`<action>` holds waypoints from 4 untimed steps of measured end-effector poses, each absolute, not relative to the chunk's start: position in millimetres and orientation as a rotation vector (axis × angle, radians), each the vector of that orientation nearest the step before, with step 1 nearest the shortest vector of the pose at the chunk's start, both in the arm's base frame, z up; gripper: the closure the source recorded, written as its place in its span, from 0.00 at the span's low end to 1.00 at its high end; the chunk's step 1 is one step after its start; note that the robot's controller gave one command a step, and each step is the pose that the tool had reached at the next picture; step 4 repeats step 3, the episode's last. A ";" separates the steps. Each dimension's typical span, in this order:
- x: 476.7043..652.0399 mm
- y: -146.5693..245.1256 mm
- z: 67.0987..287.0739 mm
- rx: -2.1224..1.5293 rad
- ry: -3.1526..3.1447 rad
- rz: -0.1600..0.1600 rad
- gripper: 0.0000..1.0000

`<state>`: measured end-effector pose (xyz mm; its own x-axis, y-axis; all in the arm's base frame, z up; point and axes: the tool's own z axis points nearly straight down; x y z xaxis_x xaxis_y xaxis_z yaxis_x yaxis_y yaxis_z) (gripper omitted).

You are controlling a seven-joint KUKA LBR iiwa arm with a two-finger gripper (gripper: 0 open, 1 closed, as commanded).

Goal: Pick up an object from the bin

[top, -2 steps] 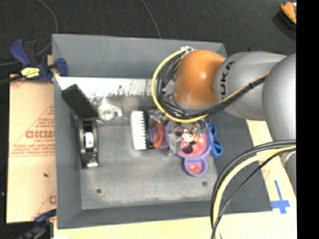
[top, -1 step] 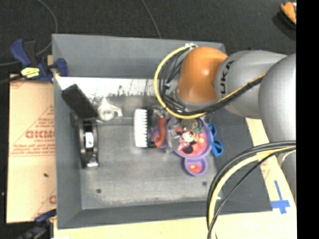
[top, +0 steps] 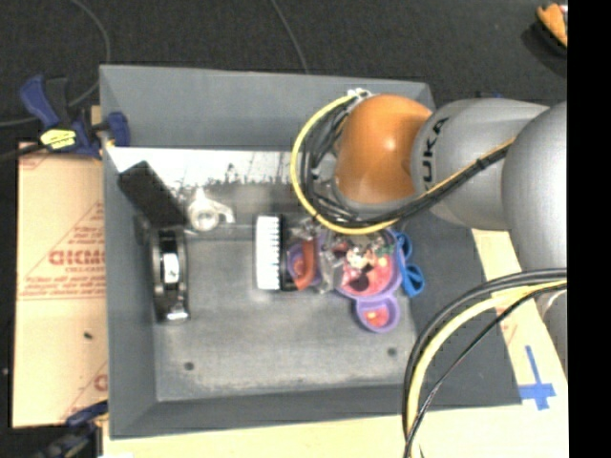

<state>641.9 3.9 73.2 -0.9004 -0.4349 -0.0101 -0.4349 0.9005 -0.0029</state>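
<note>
My gripper [top: 327, 254] reaches down under the arm's orange cover into a cluster of small things right of the bin's middle. Right at it lie a red-orange curved piece [top: 302, 264] and a purple toy [top: 374, 282] with red and green bits on top. A white and black comb-like brush [top: 269, 253] lies just left of them. Blue scissor handles [top: 410, 271] stick out at the cluster's right side. What is directly under the gripper is hidden by the cover.
A long black tool [top: 160, 241] with a round silver-rimmed part lies along the bin's left wall. A small white cap-like piece [top: 204, 212] sits near the back wall. The arm and its yellow cables cover the bin's right back corner.
</note>
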 end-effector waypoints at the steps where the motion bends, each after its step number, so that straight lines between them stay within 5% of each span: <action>1: 641.9 3.9 73.2 -0.698 3.052 -0.001 1.00; 4: 638.8 4.1 96.6 -0.699 3.060 0.002 1.00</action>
